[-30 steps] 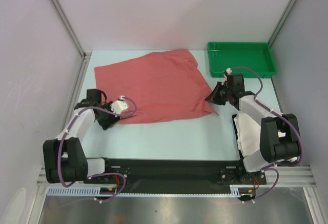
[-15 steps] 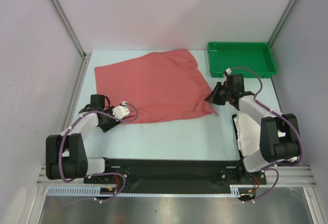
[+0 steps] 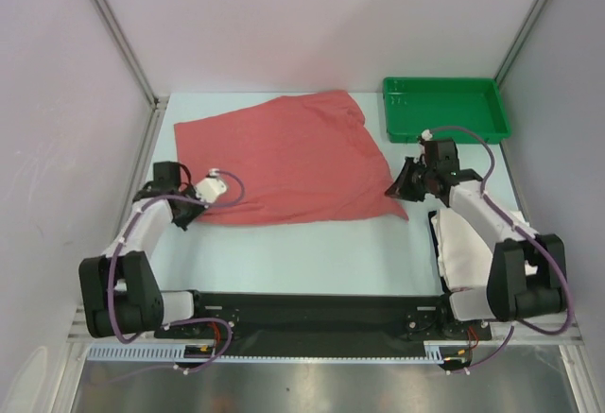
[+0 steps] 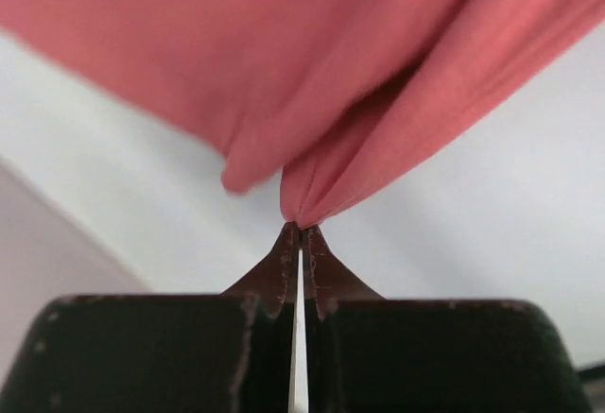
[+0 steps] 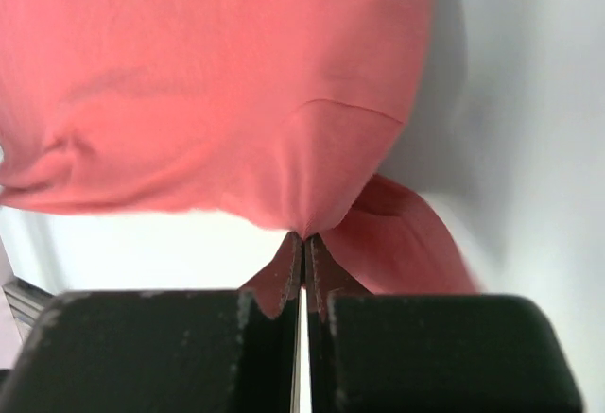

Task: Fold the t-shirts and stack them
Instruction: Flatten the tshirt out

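Seen from above, the plain salmon-red cloth t-shirt [image 3: 284,158] is spread out between the left gripper [image 3: 192,211] and the right gripper [image 3: 393,189]. A near corner is pinched by each. In each wrist view, bunched red cloth is clamped at the closed fingertips.

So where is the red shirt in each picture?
Top external: the red shirt lies spread across the middle of the table.
Left wrist: the shirt fills the top, a corner pinched in the left fingers.
Right wrist: the shirt fills the top and left, a corner pinched in the right fingers.
Shared landmark: the pale table under the shirt, in all three.
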`<action>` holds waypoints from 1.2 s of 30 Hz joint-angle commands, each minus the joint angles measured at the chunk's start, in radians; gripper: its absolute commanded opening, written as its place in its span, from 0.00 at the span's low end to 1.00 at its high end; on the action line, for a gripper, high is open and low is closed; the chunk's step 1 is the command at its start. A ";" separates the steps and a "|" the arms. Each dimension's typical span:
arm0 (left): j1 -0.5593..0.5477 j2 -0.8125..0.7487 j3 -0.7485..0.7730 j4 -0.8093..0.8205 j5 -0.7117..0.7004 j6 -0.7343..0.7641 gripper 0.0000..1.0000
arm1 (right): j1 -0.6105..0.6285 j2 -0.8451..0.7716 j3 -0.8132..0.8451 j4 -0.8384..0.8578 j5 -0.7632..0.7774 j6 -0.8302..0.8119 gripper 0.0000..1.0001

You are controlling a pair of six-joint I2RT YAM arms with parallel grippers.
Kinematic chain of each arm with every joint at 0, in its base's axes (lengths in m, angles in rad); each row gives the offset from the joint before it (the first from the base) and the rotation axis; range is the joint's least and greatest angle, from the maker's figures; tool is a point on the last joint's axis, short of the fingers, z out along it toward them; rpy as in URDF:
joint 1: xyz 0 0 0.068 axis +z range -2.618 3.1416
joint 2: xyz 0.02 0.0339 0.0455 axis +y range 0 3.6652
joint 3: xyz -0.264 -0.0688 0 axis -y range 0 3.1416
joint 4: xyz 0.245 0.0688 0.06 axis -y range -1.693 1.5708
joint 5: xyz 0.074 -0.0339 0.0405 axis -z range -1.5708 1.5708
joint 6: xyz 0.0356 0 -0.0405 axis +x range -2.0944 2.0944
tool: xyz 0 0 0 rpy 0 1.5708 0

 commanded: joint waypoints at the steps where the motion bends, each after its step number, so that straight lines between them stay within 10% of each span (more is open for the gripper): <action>1: 0.108 -0.084 0.196 -0.231 0.022 -0.044 0.00 | -0.003 -0.117 0.062 -0.246 0.012 -0.074 0.00; 9: 0.211 -0.193 0.362 -0.669 -0.065 0.094 0.00 | -0.002 -0.286 0.170 -0.757 -0.066 -0.090 0.00; 14: 0.249 -0.172 0.603 -0.596 -0.065 0.094 0.00 | -0.002 -0.219 0.456 -0.838 -0.106 -0.150 0.00; 24: 0.082 0.122 0.873 -0.082 -0.077 -0.237 0.00 | -0.034 0.293 0.939 -0.241 -0.125 0.015 0.00; 30: 0.070 0.420 1.395 -0.050 -0.185 -0.386 0.00 | -0.075 0.651 1.622 -0.118 -0.096 0.191 0.00; 36: 0.071 0.572 1.775 0.046 -0.229 -0.380 0.00 | -0.126 0.690 1.667 0.277 -0.054 0.400 0.00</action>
